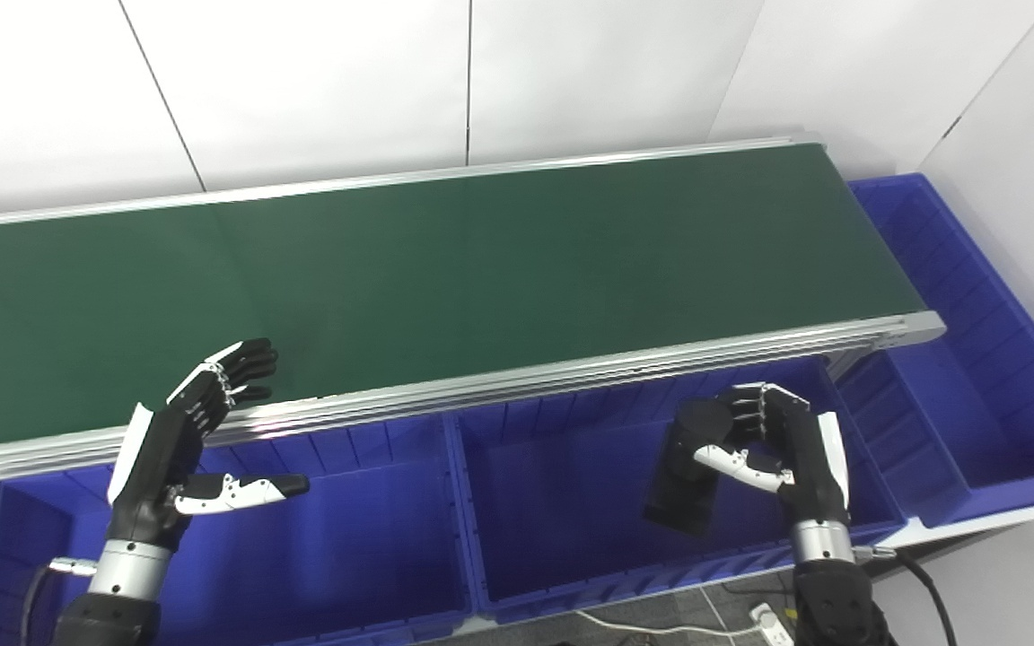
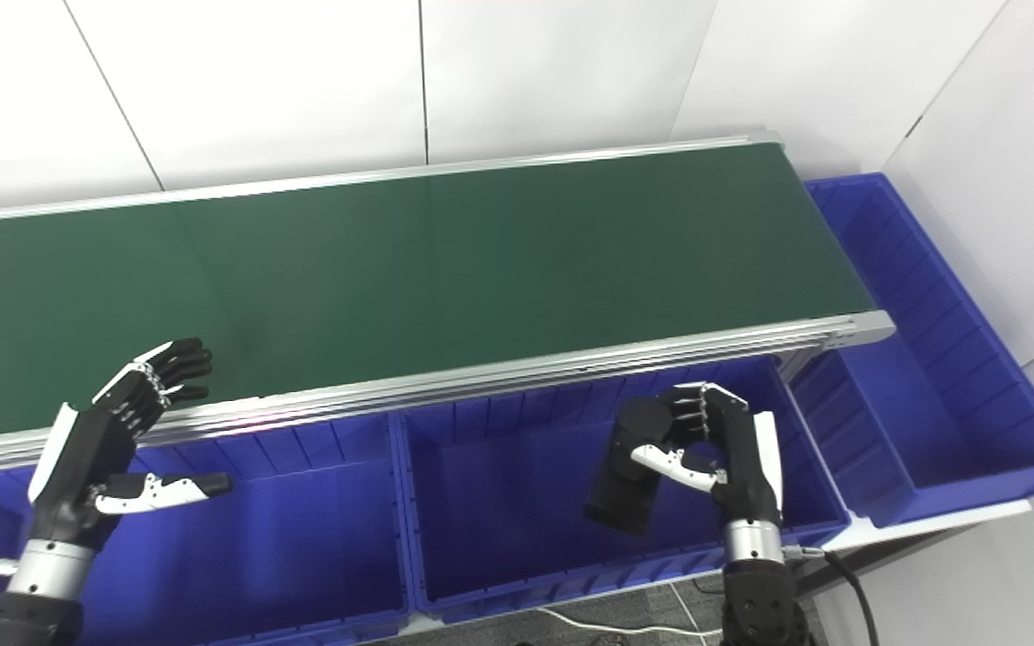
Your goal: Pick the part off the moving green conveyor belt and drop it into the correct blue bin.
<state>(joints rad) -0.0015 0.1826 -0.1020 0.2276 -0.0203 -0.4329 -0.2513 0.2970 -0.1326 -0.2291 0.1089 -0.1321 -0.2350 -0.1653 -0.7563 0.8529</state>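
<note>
My right hand [image 1: 773, 444] is shut on a black cylindrical part [image 1: 686, 471], holding it tilted above the middle blue bin [image 1: 571, 538]. The same black part [image 2: 626, 478] hangs from my right hand [image 2: 722, 453] in the right eye view. My left hand [image 1: 185, 440] is open, fingers spread, over the left blue bin [image 1: 319, 565] at the near rail of the green conveyor belt [image 1: 445, 269]. Nothing lies on the belt.
A third blue bin [image 1: 957, 359] stands at the belt's right end, running back along the wall. An aluminium rail [image 1: 571, 372] edges the belt just above the bins. White cables [image 1: 714, 628] lie on the floor below.
</note>
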